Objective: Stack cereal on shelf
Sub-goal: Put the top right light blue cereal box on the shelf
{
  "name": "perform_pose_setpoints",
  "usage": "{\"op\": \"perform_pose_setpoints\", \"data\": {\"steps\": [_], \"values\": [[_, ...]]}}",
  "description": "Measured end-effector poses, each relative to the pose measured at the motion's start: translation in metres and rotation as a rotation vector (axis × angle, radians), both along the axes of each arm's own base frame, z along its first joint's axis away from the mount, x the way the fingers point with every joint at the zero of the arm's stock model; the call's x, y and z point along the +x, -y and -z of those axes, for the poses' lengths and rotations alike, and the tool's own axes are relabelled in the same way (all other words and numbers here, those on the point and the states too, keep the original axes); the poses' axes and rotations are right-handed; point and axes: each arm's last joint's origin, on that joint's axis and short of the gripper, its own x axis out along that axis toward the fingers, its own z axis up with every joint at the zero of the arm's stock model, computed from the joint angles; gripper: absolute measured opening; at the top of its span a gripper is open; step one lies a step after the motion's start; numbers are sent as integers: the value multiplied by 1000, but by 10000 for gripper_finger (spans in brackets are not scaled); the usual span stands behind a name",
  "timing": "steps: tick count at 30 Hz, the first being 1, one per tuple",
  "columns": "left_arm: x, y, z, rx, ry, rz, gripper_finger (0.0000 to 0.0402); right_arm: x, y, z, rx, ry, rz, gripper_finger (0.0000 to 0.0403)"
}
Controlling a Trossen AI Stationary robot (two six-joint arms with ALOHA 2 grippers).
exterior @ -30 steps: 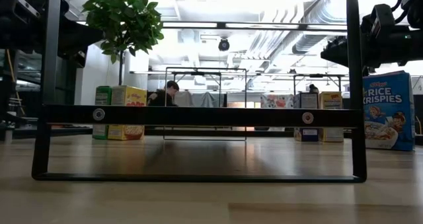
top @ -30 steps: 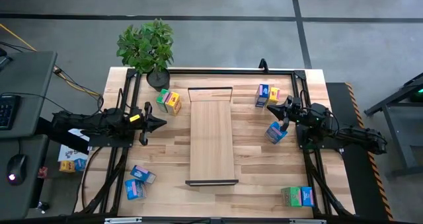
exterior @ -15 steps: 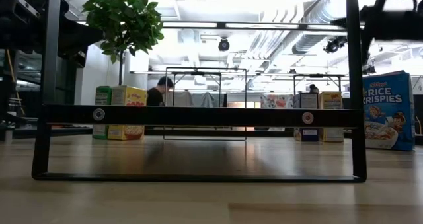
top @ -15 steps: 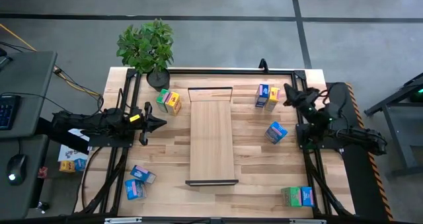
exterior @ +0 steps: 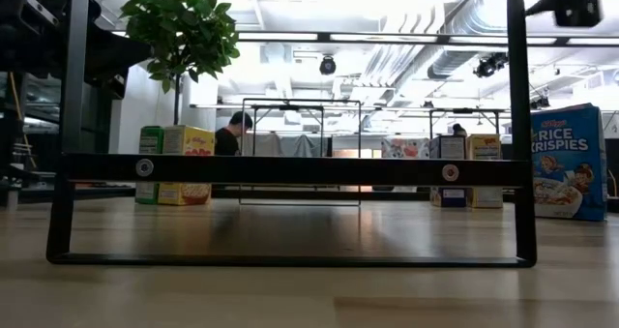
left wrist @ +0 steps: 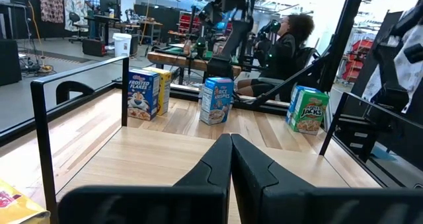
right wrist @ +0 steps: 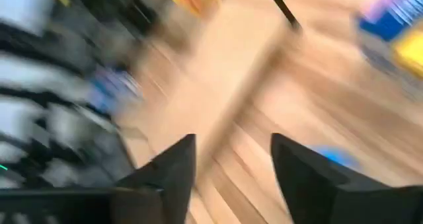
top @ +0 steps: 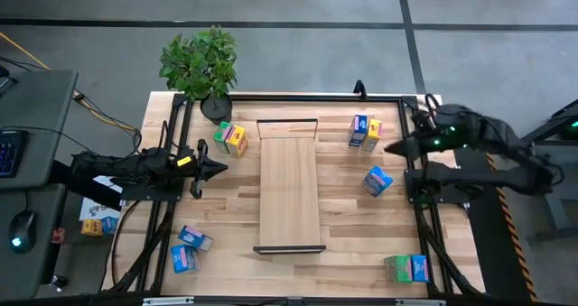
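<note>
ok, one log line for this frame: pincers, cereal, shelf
left pincer: shut, idle left of shelf | right pincer: open, empty, at right edge | blue cereal box: on table, free | shelf: no boxes

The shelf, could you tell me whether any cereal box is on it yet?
No, the high view shows the shelf bare, with every cereal box, such as the blue one, on the tabletop beside it.

Floor (top: 298, 8): grey and smooth, with dark lines across it.
Plant (top: 200, 62): green and leafy, in a dark pot at a far corner of the bench (top: 341, 193).
Desk (top: 27, 134): grey, beside the bench, with a keyboard (top: 7, 153) and a mouse (top: 20, 227) on it.
Ceiling (exterior: 387, 18): white, with bright lights and big pipes.
Person (exterior: 230, 134): sits far back in the room.
</note>
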Motion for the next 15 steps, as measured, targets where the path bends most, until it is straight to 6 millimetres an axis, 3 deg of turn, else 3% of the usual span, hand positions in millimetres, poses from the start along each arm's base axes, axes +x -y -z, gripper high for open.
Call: {"op": "perform_pose_setpoints", "data": {"steps": [3,7,15], "values": [[0,0,0,0,0,0,0,6,1,-6,28,-235,-22,232],[0,0,0,0,0,0,0,22,3,-1,10,-415,24,259],[0,0,0,0,0,0,0,55,-7,36,-33,-620,3,266]]}}
